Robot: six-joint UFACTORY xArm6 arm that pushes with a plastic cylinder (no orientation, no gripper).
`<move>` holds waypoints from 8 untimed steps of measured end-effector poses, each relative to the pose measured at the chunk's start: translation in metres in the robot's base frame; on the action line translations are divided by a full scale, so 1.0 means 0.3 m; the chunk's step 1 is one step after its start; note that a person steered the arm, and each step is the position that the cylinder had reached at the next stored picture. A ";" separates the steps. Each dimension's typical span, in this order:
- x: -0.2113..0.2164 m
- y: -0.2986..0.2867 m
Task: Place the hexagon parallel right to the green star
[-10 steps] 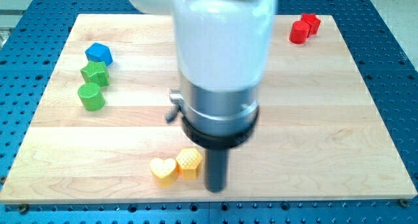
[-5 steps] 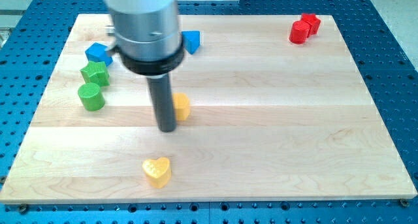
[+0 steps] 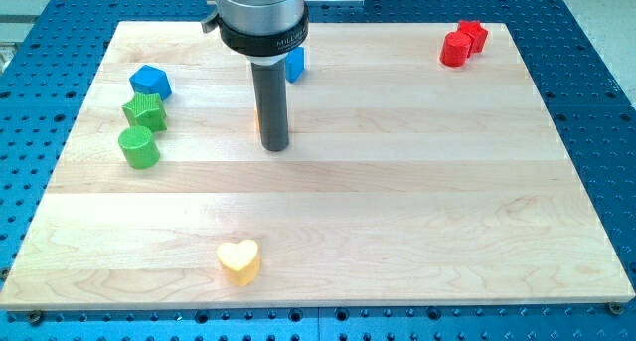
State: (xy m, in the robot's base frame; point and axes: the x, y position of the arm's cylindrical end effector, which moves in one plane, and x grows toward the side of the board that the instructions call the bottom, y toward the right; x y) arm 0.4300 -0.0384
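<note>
Wooden board (image 3: pixel 417 182), centre frame. Rod, upper middle; my tip (image 3: pixel 274 147) touches board; no jaws fitted. Yellow hexagon (image 3: pixel 256 117), mostly hidden behind rod, probably touching it, well right of green star (image 3: pixel 144 110). Green cylinder (image 3: pixel 138 147) below star. Yellow heart (image 3: pixel 239 261), lower left.

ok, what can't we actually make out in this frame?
- Yellow hexagon: camera view, only a sliver shows at the left edge of my rod; shape unreadable.
- Blue block: half behind the rod housing.
- My tip: contact with the hexagon hidden.
- Red blocks: too small to tell shapes.
</note>
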 end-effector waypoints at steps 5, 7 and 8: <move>-0.097 -0.231; -0.019 -0.397; -0.042 -0.339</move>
